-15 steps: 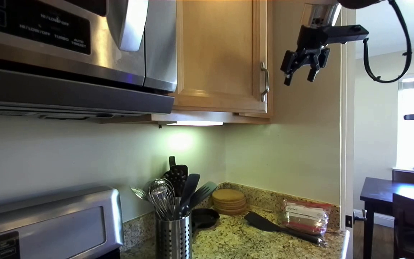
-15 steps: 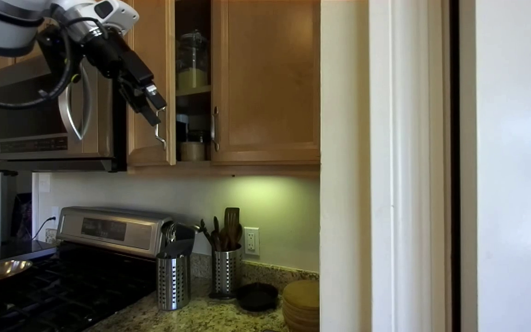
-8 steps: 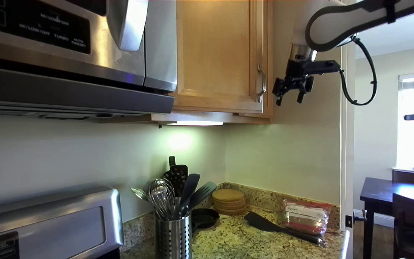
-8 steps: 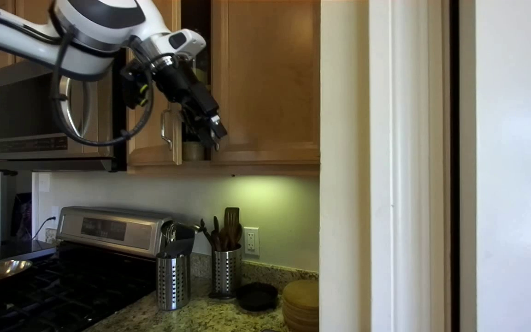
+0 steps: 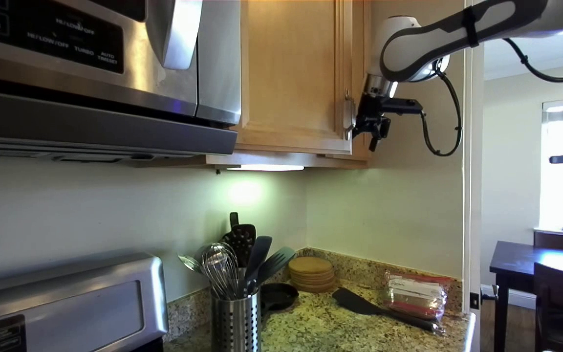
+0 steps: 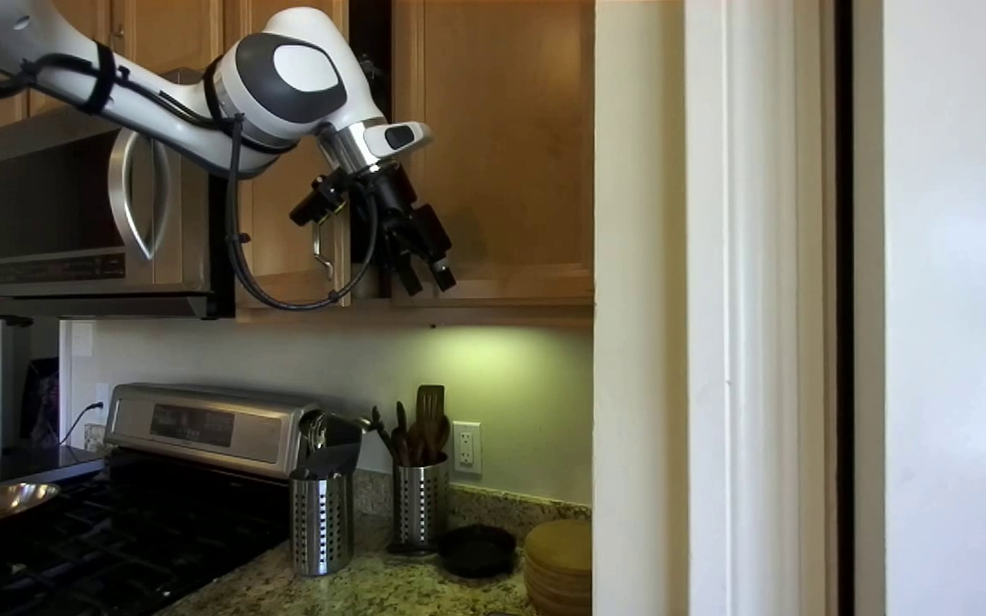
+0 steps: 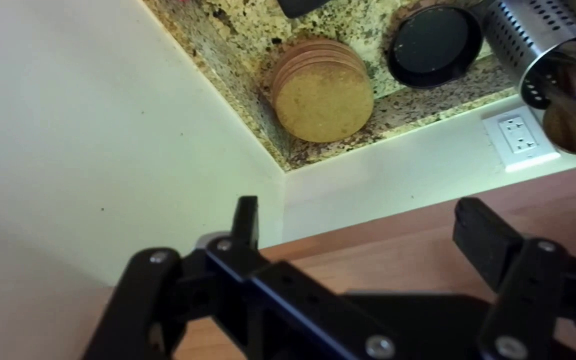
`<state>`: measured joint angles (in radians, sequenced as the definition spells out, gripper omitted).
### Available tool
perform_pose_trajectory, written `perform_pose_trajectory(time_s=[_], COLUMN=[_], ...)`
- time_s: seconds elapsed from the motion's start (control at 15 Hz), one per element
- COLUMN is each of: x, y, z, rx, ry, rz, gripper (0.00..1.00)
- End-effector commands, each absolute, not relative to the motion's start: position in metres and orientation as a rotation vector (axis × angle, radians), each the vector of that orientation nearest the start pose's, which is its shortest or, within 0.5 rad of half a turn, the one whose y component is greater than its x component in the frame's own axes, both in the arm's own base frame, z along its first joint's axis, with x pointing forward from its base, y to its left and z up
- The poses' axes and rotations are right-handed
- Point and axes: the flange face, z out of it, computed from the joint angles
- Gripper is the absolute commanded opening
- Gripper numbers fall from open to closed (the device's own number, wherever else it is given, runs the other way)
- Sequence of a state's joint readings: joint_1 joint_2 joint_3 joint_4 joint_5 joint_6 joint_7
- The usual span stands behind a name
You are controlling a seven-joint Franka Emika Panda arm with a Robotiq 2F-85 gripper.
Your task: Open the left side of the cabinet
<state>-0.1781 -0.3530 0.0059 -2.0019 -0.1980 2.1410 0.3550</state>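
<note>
Above the speckled granite table's back edge, that light-oak cabinet has its left door ajar, black two-fingered pincer spread nearby.

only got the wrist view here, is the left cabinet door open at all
Observer: Yes, partly. In an exterior view, the dark inside of the cabinet shows through a gap between the left door and the right door.

Operator: ok and where's its handle, not in my picture

Observer: In an exterior view, its silver handle shows between the microwave and the gripper, outside the jaws.
</note>
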Motion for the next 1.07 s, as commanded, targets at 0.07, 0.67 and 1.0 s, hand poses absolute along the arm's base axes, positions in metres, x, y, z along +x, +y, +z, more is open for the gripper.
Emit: perform_pose_trajectory(time_s=[0.07,0.67,1.0], x=[0.474,0.441,0.408], y=[-0.070,-0.061,-0.051], z=[0.679,0.686,0.695], rx=[-3.056,-3.074,-3.090], ry=[0.519,0.288,0.143], rz=[-0.827,-0.761,-0.772], gripper=[1.00,1.00,1.00])
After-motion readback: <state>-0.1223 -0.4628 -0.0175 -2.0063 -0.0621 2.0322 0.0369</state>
